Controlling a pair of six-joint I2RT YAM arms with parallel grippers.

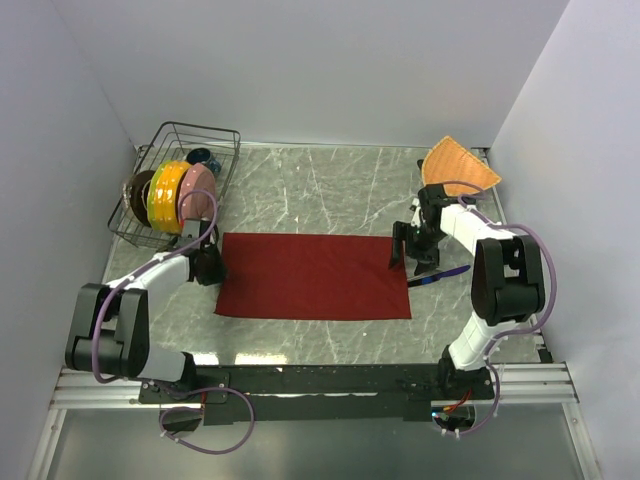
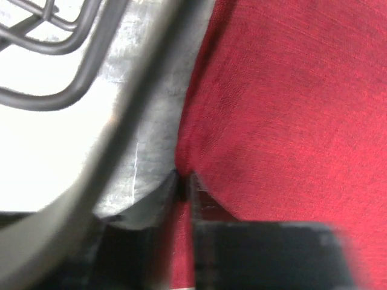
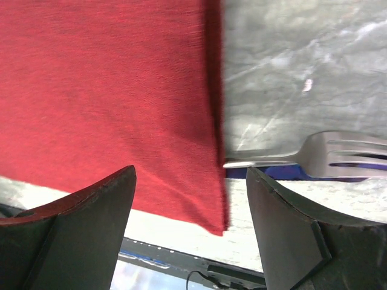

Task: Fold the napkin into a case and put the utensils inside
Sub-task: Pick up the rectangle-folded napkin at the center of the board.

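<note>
Lying flat and unfolded at the middle of the grey marbled table (image 1: pixel 330 180), the napkin (image 1: pixel 315 275) was recorded as one dark red rectangle, long side running left to right.

Left gripper (image 1: pixel 215 270): set at the napkin's left edge, about midway along it. In the left wrist view its jaws were drawn almost together, a thin slit between them, with red cloth seen in that slit.

Right gripper (image 1: pixel 410 262): placed over the napkin's right edge. In the right wrist view its jaws were spread wide and nothing was held.

Utensils: the fork (image 3: pixel 338 154) was laid on the table just off the napkin's right edge, with the knife (image 1: pixel 440 275) directly beneath it, tines pointing away from the cloth.

Other items: a wire rack (image 1: pixel 215 140) of coloured plates (image 1: pixel 175 190) at far left; an orange fan-shaped mat (image 1: pixel 460 165) at far right.
</note>
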